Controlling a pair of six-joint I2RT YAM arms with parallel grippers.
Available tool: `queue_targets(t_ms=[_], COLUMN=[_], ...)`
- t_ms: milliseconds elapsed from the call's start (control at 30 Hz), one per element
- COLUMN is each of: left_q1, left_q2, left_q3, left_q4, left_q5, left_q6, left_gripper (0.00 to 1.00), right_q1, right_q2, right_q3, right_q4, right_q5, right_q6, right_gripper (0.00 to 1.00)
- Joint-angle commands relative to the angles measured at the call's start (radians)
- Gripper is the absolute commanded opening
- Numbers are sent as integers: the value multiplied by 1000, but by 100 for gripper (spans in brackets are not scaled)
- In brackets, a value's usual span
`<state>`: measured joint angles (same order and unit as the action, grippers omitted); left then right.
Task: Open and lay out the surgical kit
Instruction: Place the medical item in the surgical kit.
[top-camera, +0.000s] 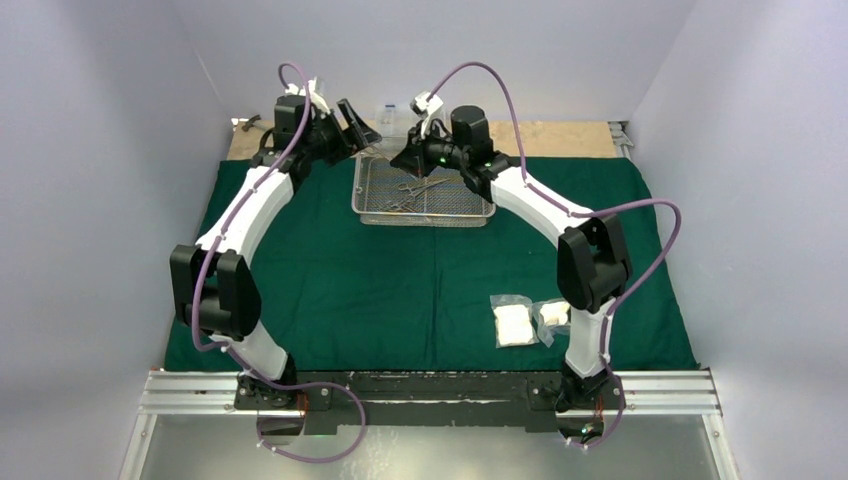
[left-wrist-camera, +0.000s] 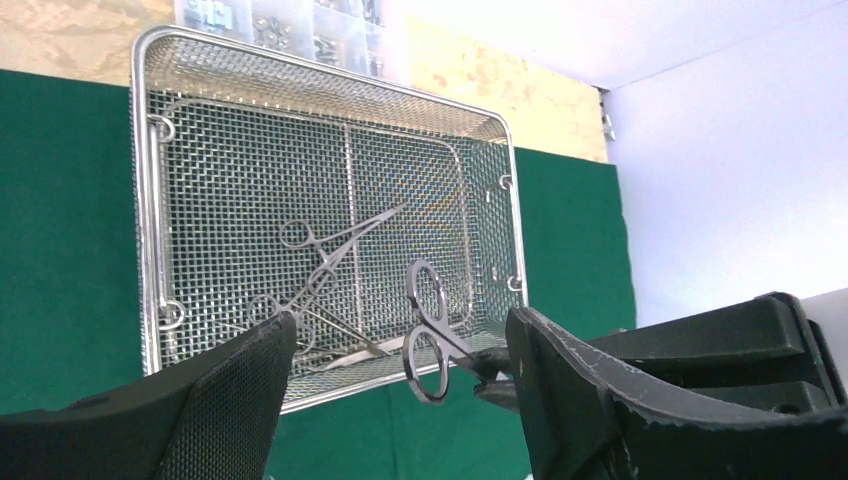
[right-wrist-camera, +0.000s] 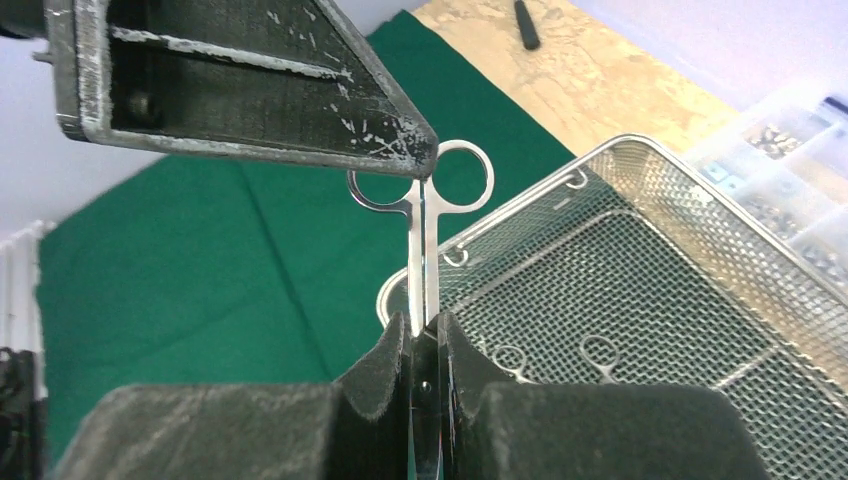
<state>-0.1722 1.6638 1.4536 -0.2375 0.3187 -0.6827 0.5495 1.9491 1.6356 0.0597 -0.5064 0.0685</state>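
Note:
The dark green cloth (top-camera: 330, 280) lies spread flat on the table. The steel wire-mesh tray (top-camera: 470, 212) sits at its far middle and holds several scissors-like instruments (left-wrist-camera: 320, 270). My right gripper (right-wrist-camera: 425, 335) is shut on a pair of small steel scissors (right-wrist-camera: 425, 230), held above the tray's left end with the ring handles pointing away. My left gripper (left-wrist-camera: 400, 325) is open, and the scissors' rings (left-wrist-camera: 428, 330) hang between its two fingers (left-wrist-camera: 235, 400) without touching them. In the top view, the left gripper (top-camera: 362, 128) and right gripper (top-camera: 408, 158) meet over the tray's far left corner. Packets of white gauze (top-camera: 515, 323) lie on the cloth at the near right.
A clear plastic compartment box (left-wrist-camera: 290, 20) stands behind the tray on the bare wooden strip (top-camera: 560, 137). A dark tool handle (right-wrist-camera: 525, 22) lies on that wood. Grey walls close in the left, right and back. A metal rail (top-camera: 430, 392) runs along the near edge.

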Motion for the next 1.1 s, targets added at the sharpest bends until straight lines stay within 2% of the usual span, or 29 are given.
queue_targets(t_ms=[0, 67, 167, 267, 367, 533, 600, 667, 733, 767, 800, 833, 900, 933, 1000, 1067], left_q1=[8, 14, 37, 52, 52, 52, 53, 53, 52, 53, 53, 53, 57, 63, 74, 85], left_q2=[-37, -27, -8, -1, 3, 20, 26, 28, 31, 32, 31, 28, 19, 17, 10, 2], left_q3=[-14, 2, -1, -27, -53, -74, -73, -72, -70, -67, -63, -59, -47, -45, -51, -64], left_q4=[30, -30, -42, 20, 22, 1, 10, 24, 24, 20, 21, 16, -4, -9, 6, 43], left_q5=[55, 59, 156, 228, 238, 270, 286, 301, 315, 325, 333, 335, 326, 327, 331, 335], left_q6=[-105, -141, -245, -337, -365, -375, -388, -407, -421, -431, -440, -445, -451, -462, -503, -567], left_gripper=[76, 76, 71, 56, 46, 42, 36, 24, 3, 0, 0, 0, 0, 0, 0, 0], right_q1=[3, 3, 4, 4, 5, 7, 9, 13, 15, 18, 20, 21, 21, 20, 20, 18], right_q2=[-59, -74, -86, -90, -90, -86, -83, -79, -77, -74, -71, -69, -81, -95, -148, -206], right_q3=[-43, -78, -117, -132, -134, -129, -126, -122, -109, -89, -65, -40, -7, -5, -40, -91], right_q4=[137, 186, 230, 247, 259, 284, 283, 282, 275, 254, 225, 196, 159, 160, 200, 283], right_q5=[-65, -65, -81, -81, -83, -98, -96, -91, -95, -92, -74, -55, -20, 6, 94, 195], right_q6=[168, 189, 192, 186, 183, 186, 183, 180, 185, 186, 193, 201, 241, 262, 318, 371], right_gripper=[0, 0, 0, 0, 0, 0, 0, 0, 0, 0, 3, 13, 40, 50, 67, 81])
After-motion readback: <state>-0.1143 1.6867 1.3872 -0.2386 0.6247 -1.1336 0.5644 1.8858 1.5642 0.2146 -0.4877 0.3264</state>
